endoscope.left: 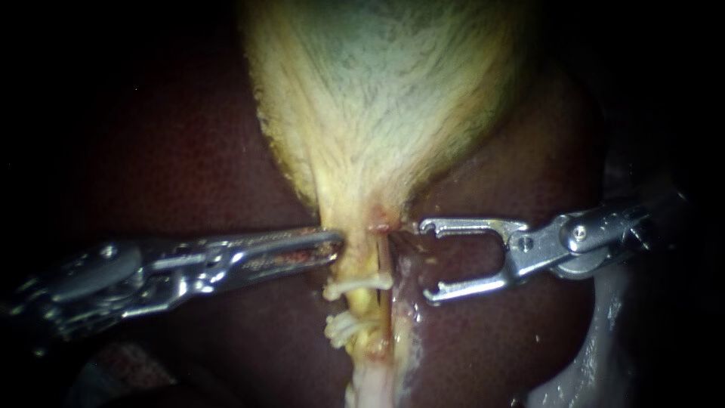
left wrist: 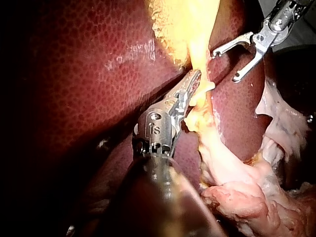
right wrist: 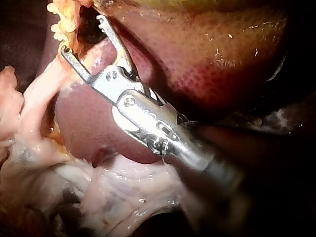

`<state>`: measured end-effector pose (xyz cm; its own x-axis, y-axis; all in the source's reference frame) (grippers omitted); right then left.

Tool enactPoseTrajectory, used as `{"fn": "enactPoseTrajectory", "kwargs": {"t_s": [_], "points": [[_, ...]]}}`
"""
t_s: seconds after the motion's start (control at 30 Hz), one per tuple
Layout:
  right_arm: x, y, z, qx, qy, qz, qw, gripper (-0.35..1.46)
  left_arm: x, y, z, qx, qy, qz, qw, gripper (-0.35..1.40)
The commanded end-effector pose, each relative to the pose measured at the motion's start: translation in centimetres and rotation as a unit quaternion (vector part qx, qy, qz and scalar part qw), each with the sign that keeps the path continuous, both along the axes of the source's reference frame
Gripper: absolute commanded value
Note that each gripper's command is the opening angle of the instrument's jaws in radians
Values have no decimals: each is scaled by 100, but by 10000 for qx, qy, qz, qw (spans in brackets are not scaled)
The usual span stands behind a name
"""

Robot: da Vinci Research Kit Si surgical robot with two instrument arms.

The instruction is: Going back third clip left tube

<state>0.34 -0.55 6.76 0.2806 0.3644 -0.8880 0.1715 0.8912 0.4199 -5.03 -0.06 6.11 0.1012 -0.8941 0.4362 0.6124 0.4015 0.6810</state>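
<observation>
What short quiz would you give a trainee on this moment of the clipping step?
1. True or false: the right instrument has its jaws shut on a clip.
2. The white clips sit on: A a jaw of the right instrument; B the tube below the gallbladder; C the gallbladder's wide body.
3. Which organ narrows down to the tube?
Key: 1 false, the jaws stand open and empty, beside the tube. 2 B. 3 the gallbladder.
</observation>
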Motion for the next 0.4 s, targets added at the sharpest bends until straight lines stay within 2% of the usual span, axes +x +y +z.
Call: {"fn": "enactPoseTrajectory", "kwargs": {"t_s": [0.03, 0.4], "points": [[0, 0, 0, 0, 0, 0, 10000, 60, 1, 0, 0, 1, -1, 7, 10000, -35], [-3, -1, -1, -28, 12, -13, 10000, 60, 2, 0, 0, 3, -5, 10, 10000, -35]]}}
